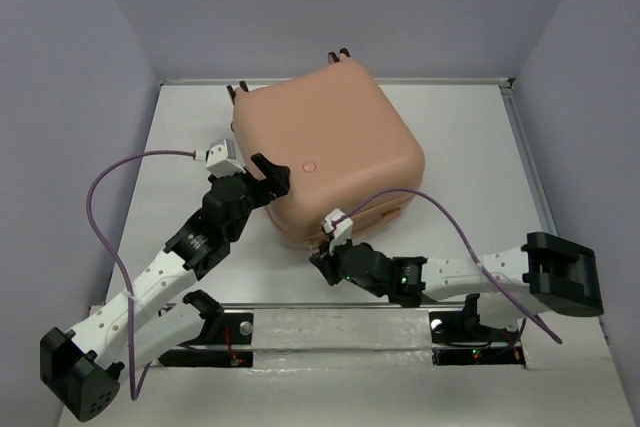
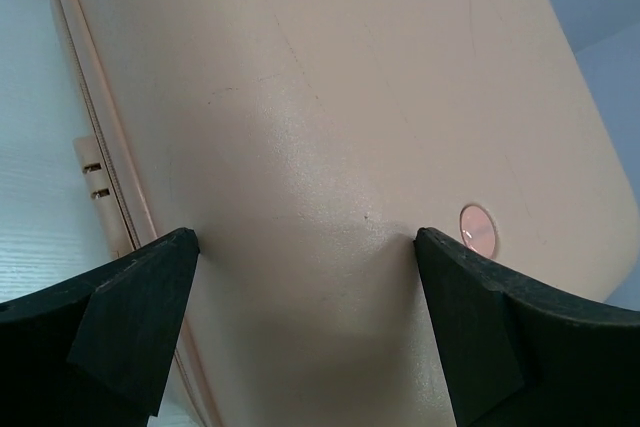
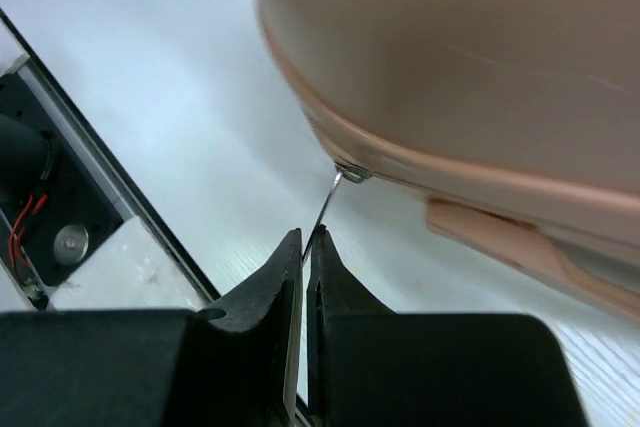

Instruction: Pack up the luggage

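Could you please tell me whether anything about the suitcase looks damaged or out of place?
Nothing stands out: the suitcase lies closed and intact, slightly askew on the table; the right fingers pinch its zipper pull.

The zipper pull [image 3: 325, 209] hides partly inside the right claw [image 3: 306, 239].

- Left arm [image 1: 170, 277] stretches forward and to the right from its base. The left gripper [image 1: 268, 175] has its jaws spread wide and holds nothing.
- Right arm [image 1: 460, 277] lies low and reaches leftward. The right gripper [image 3: 305, 242] has its fingers pressed together, pinching a thin metal zipper pull [image 3: 325, 209].
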### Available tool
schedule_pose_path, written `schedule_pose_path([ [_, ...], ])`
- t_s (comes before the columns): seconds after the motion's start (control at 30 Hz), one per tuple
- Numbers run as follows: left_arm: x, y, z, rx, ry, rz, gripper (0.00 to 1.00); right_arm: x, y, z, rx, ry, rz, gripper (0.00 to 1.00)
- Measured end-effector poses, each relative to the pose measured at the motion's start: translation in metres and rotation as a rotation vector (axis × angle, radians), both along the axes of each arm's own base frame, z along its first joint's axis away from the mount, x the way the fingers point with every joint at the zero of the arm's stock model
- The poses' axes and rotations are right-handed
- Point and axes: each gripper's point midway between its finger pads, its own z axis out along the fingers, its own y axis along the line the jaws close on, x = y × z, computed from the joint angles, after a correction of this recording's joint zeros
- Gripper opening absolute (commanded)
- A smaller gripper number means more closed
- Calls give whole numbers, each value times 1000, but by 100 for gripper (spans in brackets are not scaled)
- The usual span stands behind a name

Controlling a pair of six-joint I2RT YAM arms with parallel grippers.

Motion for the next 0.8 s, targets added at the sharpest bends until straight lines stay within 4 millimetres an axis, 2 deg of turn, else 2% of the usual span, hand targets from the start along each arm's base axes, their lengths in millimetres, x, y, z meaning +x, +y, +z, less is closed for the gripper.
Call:
schedule_pose_path([
  [0.13,5,5,-4,21,5,30,99,-13,46,1,-42,-58,25,7],
  [0.23,8,12,-4,31,-1,62,99,-18,61,2,-25,-68,36,7],
  [0.4,14,10,-5,39,-6,72,99,-19,71,-3,-2,-79,25,7],
  [0.43,16,10,-5,42,-7,75,99,-17,71,-2,4,-80,15,22],
  [0.47,18,8,-4,44,-8,75,99,-17,70,0,22,-74,2,41],
  [0.53,23,5,-2,50,-7,71,99,-29,67,0,51,-34,40,71],
  [0.57,25,4,0,55,-7,67,99,-39,63,-1,51,-20,78,76],
  [0.63,36,4,11,58,-6,60,99,-63,39,-5,40,23,140,80],
  [0.7,54,5,20,52,-1,62,99,-69,22,1,53,45,148,81],
  [0.77,75,14,29,31,12,64,99,-66,5,10,68,69,123,76],
  [0.8,90,25,37,15,6,89,99,-63,-5,16,87,79,105,69],
])
